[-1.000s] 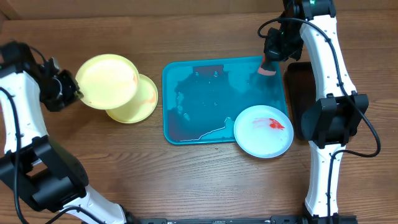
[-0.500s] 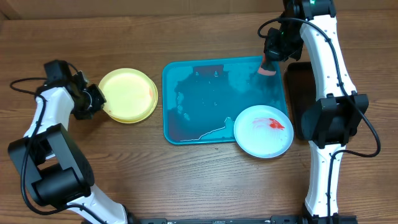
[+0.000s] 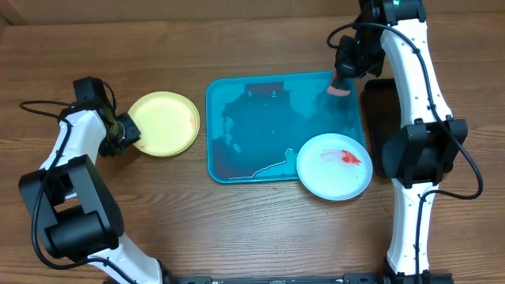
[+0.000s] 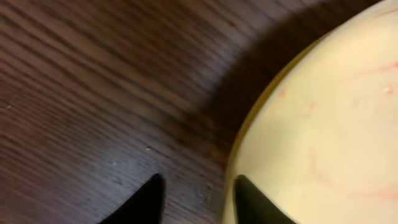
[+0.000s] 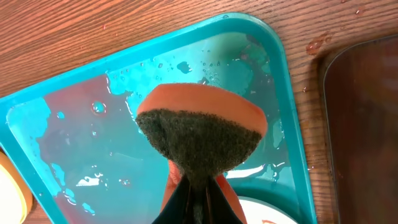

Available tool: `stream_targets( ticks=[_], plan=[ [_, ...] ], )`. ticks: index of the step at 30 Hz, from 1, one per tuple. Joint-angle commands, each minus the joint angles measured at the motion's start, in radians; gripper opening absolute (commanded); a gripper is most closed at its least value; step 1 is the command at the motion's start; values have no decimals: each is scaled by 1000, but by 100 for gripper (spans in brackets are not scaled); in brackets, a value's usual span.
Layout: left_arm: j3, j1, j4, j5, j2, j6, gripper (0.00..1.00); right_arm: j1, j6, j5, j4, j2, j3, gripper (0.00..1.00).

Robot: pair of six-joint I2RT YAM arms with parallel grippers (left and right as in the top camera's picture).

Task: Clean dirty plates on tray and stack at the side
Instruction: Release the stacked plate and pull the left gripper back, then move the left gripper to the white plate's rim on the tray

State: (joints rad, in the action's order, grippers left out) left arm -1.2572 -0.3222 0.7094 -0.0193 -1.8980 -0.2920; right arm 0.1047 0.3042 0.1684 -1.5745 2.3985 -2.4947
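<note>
Nearest the arm bases, the pale blue-white plate (image 3: 334, 166) rests on the near right corner of the turquoise tray (image 3: 211, 126), its edge projecting over the tray's rim onto the wooden table (image 3: 260, 229). The plate is round and carries a small red smear (image 3: 350, 158) right of its centre, with a fainter pink trace beside it. The tray lies at the middle of the table; its floor is wet, with droplets and a thin film, and the right wrist view shows a pinkish tint in the water. To the left of the tray, apart from it, the light-green plate (image 3: 163, 123) lies flat on the table, showing a cream centre and a faint orange-pink tint near its right rim; whether another plate lies under it cannot be told from above. In the left wrist view its cream surface (image 4: 323, 124) bears faint pink streaks. The left gripper (image 3: 125, 132) sits at this plate's left edge with its jaws parted: the fingertips (image 4: 149, 199) stand apart, one over the wood and one over the plate's rim. At the far right corner of the tray, the right gripper (image 5: 198, 199) is clamped onto an orange sponge (image 5: 199, 124) with a dark scouring face, held above the wet floor. A black tray (image 3: 379, 118) lies just right of the turquoise one.
</note>
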Motion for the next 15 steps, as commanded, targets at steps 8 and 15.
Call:
stream_targets(
  ticks=[8,15],
  plan=[
    [-222,24,212,-28,23,56,52,-3,-14,5,-3,-39,-40,4],
    [-381,169,345,235,23,174,59,-3,-14,6,-5,-39,-40,4]
  ],
)
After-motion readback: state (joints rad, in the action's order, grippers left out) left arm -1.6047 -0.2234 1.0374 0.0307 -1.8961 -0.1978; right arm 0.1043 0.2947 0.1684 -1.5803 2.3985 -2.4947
